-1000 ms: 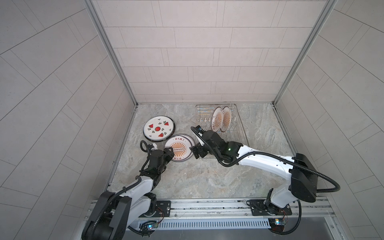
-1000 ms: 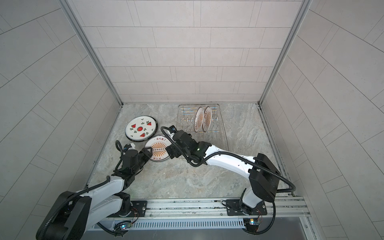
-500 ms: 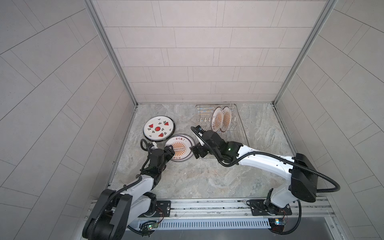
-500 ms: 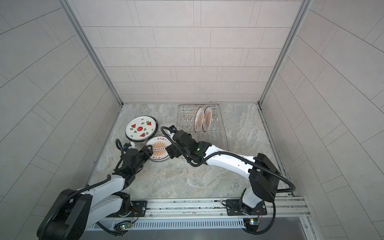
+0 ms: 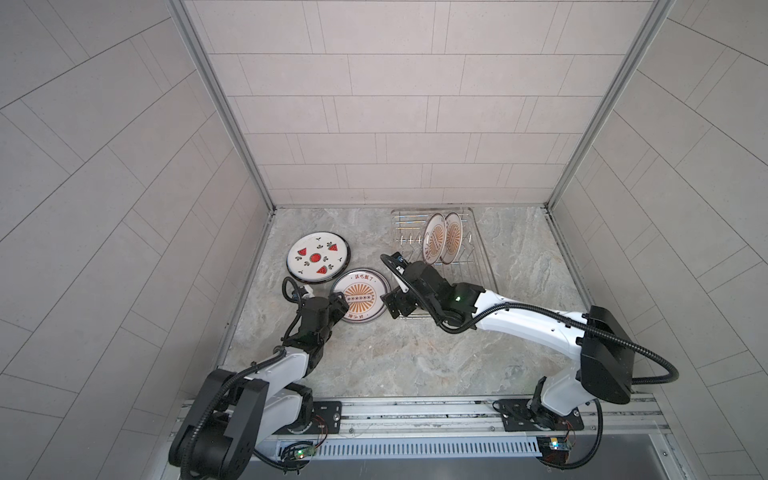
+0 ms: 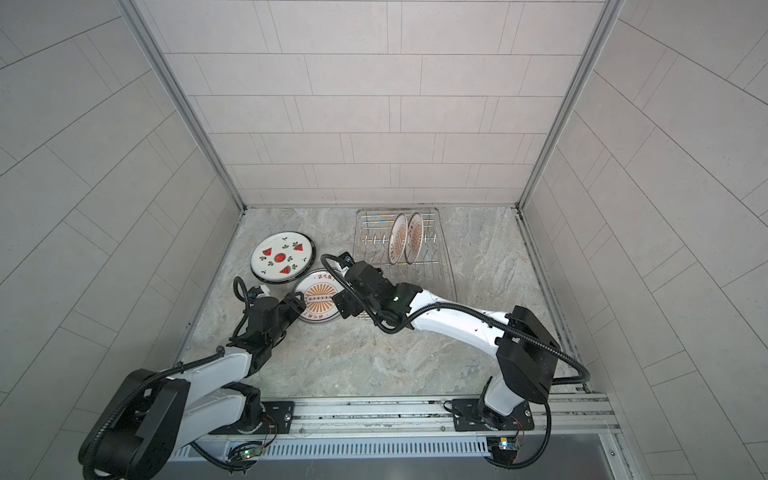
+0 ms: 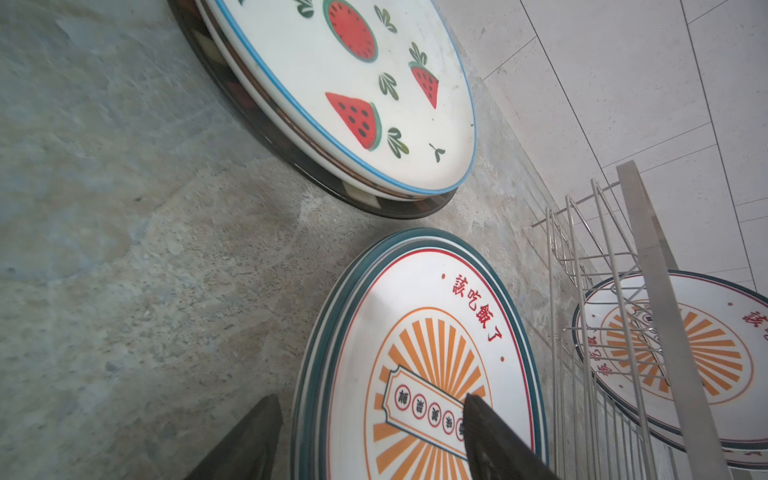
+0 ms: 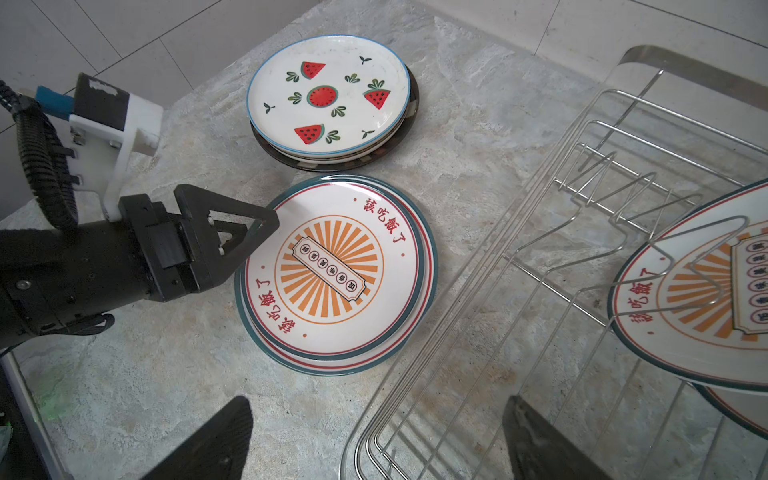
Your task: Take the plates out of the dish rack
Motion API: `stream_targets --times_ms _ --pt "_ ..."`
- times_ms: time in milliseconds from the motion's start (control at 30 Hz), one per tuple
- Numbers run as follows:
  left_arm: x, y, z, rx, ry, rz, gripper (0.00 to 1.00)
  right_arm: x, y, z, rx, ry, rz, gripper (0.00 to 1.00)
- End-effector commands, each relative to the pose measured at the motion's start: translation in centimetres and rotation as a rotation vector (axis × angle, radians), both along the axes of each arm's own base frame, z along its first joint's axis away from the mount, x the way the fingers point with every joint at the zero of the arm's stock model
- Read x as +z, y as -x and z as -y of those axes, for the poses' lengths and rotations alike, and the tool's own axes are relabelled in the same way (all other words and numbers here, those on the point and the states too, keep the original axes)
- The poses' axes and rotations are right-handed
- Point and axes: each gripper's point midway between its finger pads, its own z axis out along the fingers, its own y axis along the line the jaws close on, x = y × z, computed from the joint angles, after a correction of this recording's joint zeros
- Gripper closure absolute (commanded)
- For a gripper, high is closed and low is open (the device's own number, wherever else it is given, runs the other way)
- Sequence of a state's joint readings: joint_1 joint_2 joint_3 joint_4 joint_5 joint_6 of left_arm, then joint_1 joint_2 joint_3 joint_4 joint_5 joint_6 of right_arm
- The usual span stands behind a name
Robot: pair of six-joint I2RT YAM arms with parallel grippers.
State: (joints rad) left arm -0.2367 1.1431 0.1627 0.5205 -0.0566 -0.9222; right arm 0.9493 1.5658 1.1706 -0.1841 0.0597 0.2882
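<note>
A: Reaching forward low over the grey marbled tabletop, how does the left gripper sit?
B: Roughly level, fingers parted, loosely straddling the near rim of the flat stack of round orange-sunburst plates, not clamped on it.
A: And the right gripper?
B: That arm stretches across leftward, wrist bent down, fingers spread wide and empty, above the near left corner of the silver wire dish rack.
A: Farther back?
B: A round watermelon-print plate tops another stack. Two sunburst plates stand upright toward the rack's far end.
</note>
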Motion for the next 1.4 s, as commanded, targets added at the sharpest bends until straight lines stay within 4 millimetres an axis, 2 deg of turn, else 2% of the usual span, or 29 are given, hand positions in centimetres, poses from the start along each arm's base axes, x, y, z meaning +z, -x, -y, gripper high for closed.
stream_targets --times_ms 0,133,233,267,300,333,400,633,867,900,1067,1233,1367 --pt "0.8 -0.6 0.0 -0.001 -0.012 0.032 0.25 0.7 -0.2 -0.4 -0.006 -0.003 0.019 0.04" --pt "1.1 -0.7 0.0 -0.01 -0.024 0.048 0.25 1.1 -0.3 0.0 -0.021 -0.016 0.038 0.05" --pt "2.5 -0.8 -0.1 -0.022 -0.051 0.089 0.22 1.8 -0.3 0.6 -0.033 -0.032 0.065 0.05" --pt "2.9 -0.8 -0.1 -0.026 -0.062 0.099 0.18 2.0 -0.3 0.9 -0.041 -0.036 0.075 0.04" --pt "3.3 -0.7 -0.3 -0.023 -0.073 0.105 0.06 2.4 -0.4 1.3 -0.057 -0.04 0.091 0.04" --pt "4.0 -0.6 -0.6 -0.011 -0.083 0.118 0.0 2.9 -0.5 1.9 -0.077 -0.042 0.108 0.02" --pt "5.4 -0.4 -0.6 -0.028 -0.1 0.159 0.0 3.6 -0.9 3.1 -0.121 -0.044 0.136 0.0" --pt "11.8 1.1 3.8 -0.262 -0.009 0.469 0.0 5.1 -2.9 7.6 -0.292 -0.059 0.158 0.0" --pt "15.2 3.9 10.7 -0.559 0.03 0.64 0.0 6.2 -5.7 11.3 -0.424 -0.089 0.17 0.0" --pt "14.9 4.1 11.7 -0.597 0.033 0.637 0.0 6.4 -6.3 12.0 -0.446 -0.09 0.169 0.01" --pt "16.3 5.1 14.4 -0.727 0.073 0.703 0.0 7.1 -8.7 14.6 -0.53 -0.103 0.169 0.01" --pt "15.5 4.9 15.0 -0.72 0.011 0.694 0.0 7.0 -10.9 15.7 -0.578 -0.086 0.166 0.02" --pt "15.3 4.8 14.8 -0.713 -0.056 0.671 0.0 6.2 -13.3 16.5 -0.631 -0.052 0.137 0.09"
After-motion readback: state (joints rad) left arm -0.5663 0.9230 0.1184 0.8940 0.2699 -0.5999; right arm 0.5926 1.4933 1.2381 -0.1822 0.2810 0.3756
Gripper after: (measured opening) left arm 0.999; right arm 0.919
